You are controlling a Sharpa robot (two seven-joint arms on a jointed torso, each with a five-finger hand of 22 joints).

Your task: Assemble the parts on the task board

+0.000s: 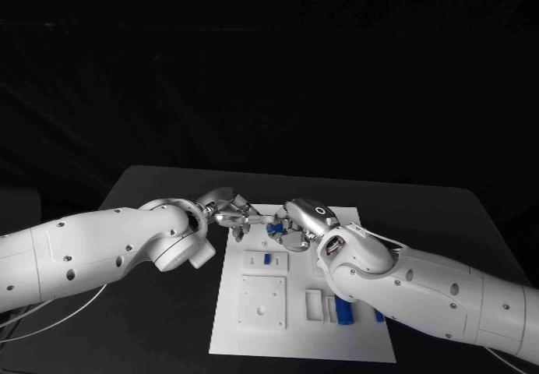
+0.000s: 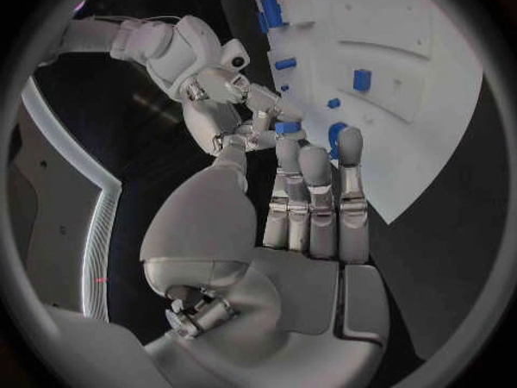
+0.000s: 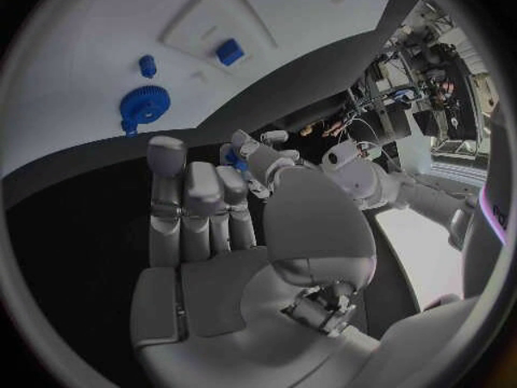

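Note:
Over the far end of the white task board [image 1: 303, 327] my two hands meet. Between their fingertips is a small blue part [image 1: 273, 227], held above the board. My left hand [image 1: 230, 212] reaches it from the left, my right hand [image 1: 297, 227] from the right. In the left wrist view the right hand [image 2: 232, 95] pinches the blue part [image 2: 289, 128] just above my left fingertips [image 2: 289, 151]. The right wrist view has the part [image 3: 231, 157] at the tips of my right hand [image 3: 205, 215], with the left hand's fingers [image 3: 270, 151] on it.
A blue gear [image 3: 143, 105], a small blue peg [image 3: 146, 63] and a blue block [image 3: 228, 52] sit on the board [image 3: 108, 43]. More blue parts [image 1: 345, 312] lie at its near right. Bare black table lies on both sides of the board.

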